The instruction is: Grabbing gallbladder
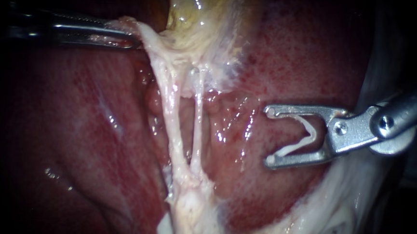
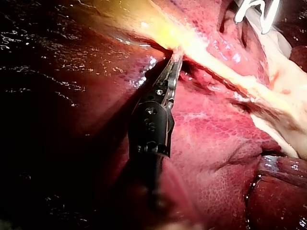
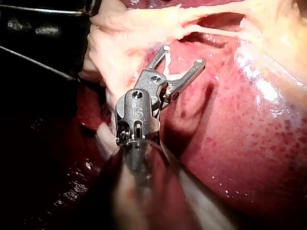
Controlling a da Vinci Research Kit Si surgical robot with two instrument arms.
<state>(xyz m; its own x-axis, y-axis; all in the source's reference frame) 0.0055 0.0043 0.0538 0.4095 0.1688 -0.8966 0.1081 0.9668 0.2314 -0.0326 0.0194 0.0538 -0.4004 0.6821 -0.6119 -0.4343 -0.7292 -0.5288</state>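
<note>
Gallbladder (image 1: 195, 14) lies at the liver's (image 1: 73, 123) upper edge. Left instrument (image 1: 132, 37) jaws pinch its pale fringe. Right instrument (image 1: 267, 135) hangs apart, jaws wide around a clip (image 1: 313, 133). Risk: thin fringe may tear under traction.

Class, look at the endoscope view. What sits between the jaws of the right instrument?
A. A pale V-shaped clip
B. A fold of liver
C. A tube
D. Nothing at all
A: the right instrument holds a pale V-shaped clip, one leg against each jaw, over the liver and apart from the tubes.
</note>
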